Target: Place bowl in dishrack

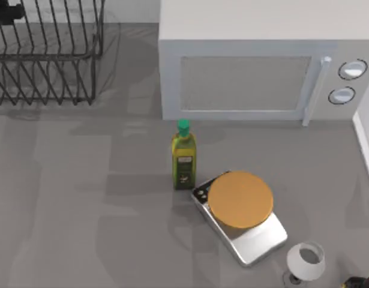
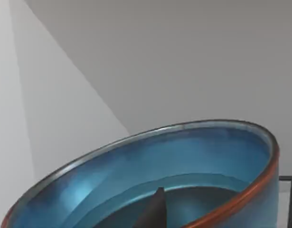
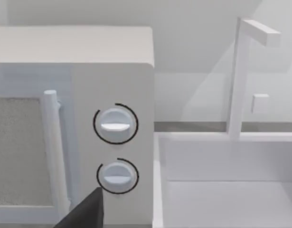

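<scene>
1. One bowl (image 2: 183, 175) is showing close up in the left wrist view, tilted, its blue inside holding nothing, with a dark fingertip (image 2: 153, 211) of the left gripper lying against its inner wall; whether the fingers are clamping it cannot be told.
2. Toward 10 o'clock on the table (image 1: 64, 210), the dishrack (image 1: 46, 54) is standing with nothing visible among its bars.
3. Near 5 o'clock, a wine glass (image 1: 305, 262) is standing beside a scale (image 1: 241, 216).
4. Toward 1 o'clock a microwave (image 1: 244, 78) is sitting shut, a green-capped bottle (image 1: 183, 157) just before it.
</scene>
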Robot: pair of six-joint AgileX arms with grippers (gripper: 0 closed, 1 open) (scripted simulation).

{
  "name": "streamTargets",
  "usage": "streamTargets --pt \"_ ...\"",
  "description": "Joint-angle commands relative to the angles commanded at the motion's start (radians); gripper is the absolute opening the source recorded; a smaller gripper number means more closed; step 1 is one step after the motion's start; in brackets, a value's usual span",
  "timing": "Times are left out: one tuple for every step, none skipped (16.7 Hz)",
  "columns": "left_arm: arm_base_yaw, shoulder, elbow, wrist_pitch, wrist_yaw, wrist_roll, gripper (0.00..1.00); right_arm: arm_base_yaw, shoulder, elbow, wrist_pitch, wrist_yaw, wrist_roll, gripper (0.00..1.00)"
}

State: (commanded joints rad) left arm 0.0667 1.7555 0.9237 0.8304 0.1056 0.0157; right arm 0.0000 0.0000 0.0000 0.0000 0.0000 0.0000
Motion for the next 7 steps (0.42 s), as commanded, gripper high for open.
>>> streamTargets --pt "0.0 0.0 0.0 0.0 0.0 0.0 0.98 0.0 0.0 0.0 0.0 0.0 0.0 1.0" --pt "0.0 0.0 0.0 0.0 0.0 0.0 1.0 0.0 0.0 0.0 0.0 0.0 0.0 1.0" --pt "0.0 0.0 0.0 0.0 0.0 0.0 1.0 0.0 0.0 0.0 0.0 0.0 0.0 1.0" --pt "0.0 0.0 0.0 0.0 0.0 0.0 1.0 0.0 0.0 0.0 0.0 0.0 0.0 1.0" --pt "0.0 0.0 0.0 0.0 0.0 0.0 1.0 0.0 0.0 0.0 0.0 0.0 0.0 1.0" --pt "0.0 0.0 0.0 0.0 0.0 0.0 1.0 0.0 0.0 0.0 0.0 0.0 0.0 1.0" --pt "0.0 0.0 0.0 0.0 0.0 0.0 1.0 0.0 0.0 0.0 0.0 0.0 0.0 1.0"
